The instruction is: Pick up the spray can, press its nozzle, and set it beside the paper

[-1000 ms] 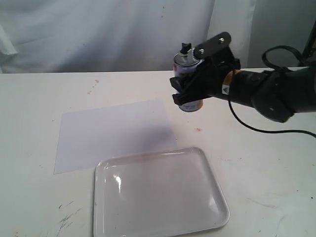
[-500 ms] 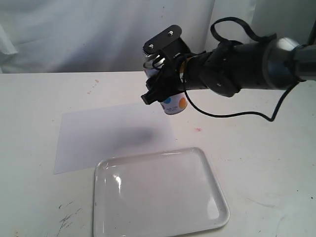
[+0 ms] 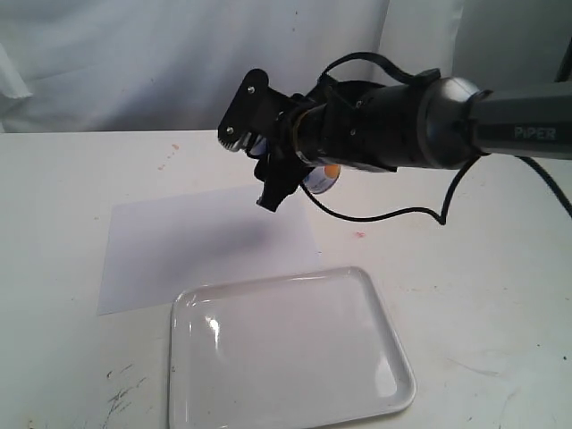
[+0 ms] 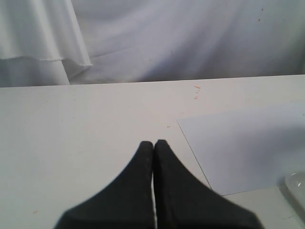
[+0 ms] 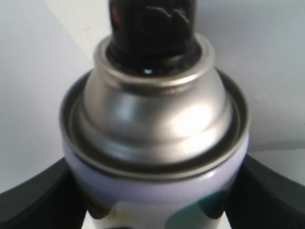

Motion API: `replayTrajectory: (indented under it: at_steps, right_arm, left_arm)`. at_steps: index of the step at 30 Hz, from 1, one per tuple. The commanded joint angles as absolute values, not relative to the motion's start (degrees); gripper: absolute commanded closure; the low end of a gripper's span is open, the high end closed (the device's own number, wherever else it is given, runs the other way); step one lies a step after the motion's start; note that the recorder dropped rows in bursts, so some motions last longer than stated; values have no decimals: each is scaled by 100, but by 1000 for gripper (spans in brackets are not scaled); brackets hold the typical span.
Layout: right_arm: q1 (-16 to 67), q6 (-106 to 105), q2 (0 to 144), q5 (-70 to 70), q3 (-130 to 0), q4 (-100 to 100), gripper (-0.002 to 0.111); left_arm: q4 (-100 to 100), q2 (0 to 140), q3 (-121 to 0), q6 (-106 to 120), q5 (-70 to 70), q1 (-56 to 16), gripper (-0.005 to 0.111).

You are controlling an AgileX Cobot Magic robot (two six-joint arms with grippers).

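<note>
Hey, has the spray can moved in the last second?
Yes. The spray can has gone left in the exterior view, from past the right corner of the paper to above its far edge, and it now leans over.

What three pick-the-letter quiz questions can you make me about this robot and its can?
1. Where is the spray can? A. in the tray B. flat on the paper C. up in the right gripper
2. What colour is the nozzle? A. black B. red C. green
3. How is the left gripper? A. wide open B. shut and empty C. holding the paper

Answers: 1 C, the gripper clamps it in mid-air. 2 A, the button on the silver top is black. 3 B, its tips touch with nothing between.
</note>
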State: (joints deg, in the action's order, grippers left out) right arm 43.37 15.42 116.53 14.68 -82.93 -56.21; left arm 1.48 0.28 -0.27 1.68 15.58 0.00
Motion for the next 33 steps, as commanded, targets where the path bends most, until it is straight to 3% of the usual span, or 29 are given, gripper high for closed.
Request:
replayTrajectory:
  at_steps: [1, 9, 33]
  right_arm:
    - [4511, 2131, 11707, 1723, -8526, -6734, 108]
    - [4738, 3883, 11995, 2513, -8626, -8305, 108]
    - [4862, 4341, 12091, 2618, -8626, -8422, 108]
  left_arm:
    - [124, 0, 0, 169, 1521, 0, 107]
    - [124, 0, 0, 169, 1521, 0, 107]
    - [124, 0, 0, 192, 1521, 0, 107]
